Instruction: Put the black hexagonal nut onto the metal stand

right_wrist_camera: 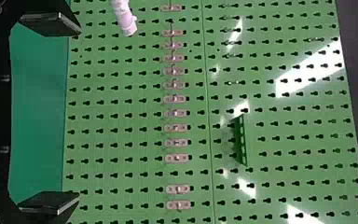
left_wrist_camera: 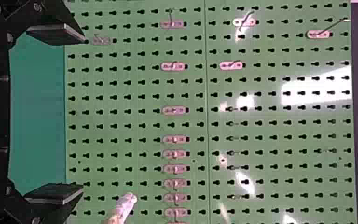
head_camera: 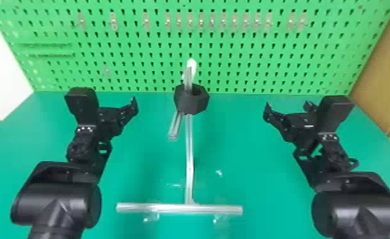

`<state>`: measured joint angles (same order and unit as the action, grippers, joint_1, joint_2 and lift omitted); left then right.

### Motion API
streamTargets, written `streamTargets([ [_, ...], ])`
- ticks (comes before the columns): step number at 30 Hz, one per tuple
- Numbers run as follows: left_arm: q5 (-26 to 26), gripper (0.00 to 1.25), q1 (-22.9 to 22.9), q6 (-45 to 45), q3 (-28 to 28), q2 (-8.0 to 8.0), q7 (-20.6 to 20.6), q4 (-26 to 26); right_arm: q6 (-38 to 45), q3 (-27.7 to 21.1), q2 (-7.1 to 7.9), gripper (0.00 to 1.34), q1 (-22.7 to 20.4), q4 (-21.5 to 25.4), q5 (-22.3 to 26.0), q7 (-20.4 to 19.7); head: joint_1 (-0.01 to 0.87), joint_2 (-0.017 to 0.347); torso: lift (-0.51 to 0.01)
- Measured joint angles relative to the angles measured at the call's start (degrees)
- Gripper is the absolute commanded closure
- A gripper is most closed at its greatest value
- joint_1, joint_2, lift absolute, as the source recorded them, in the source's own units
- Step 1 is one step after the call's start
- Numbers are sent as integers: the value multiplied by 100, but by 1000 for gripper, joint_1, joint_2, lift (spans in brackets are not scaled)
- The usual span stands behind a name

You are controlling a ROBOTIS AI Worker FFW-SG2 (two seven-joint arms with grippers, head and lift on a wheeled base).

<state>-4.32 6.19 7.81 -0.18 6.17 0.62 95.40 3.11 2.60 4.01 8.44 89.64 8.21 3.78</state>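
Between the bench's [head_camera: 251,152] side edges, the black nut [head_camera: 192,105] rings the metal stand [head_camera: 189,152]; left gripper [head_camera: 116,106] and right gripper [head_camera: 288,108] gape open.

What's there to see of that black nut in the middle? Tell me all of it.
The black nut is a chunky, dull block with flat sides and a dark opening on top, perhaps plastic. It sits around the upper part of the metal stand, whose bar shows above and below it. What bears it underneath is unclear. The left gripper and right gripper are both clear of it.
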Motion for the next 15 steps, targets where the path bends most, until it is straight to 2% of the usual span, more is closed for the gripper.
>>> streamTargets([
  [15,-7,156,31,33,-13,-8,0,-58,206,121,115,65,3,0,90,48,693,81,-1],
])
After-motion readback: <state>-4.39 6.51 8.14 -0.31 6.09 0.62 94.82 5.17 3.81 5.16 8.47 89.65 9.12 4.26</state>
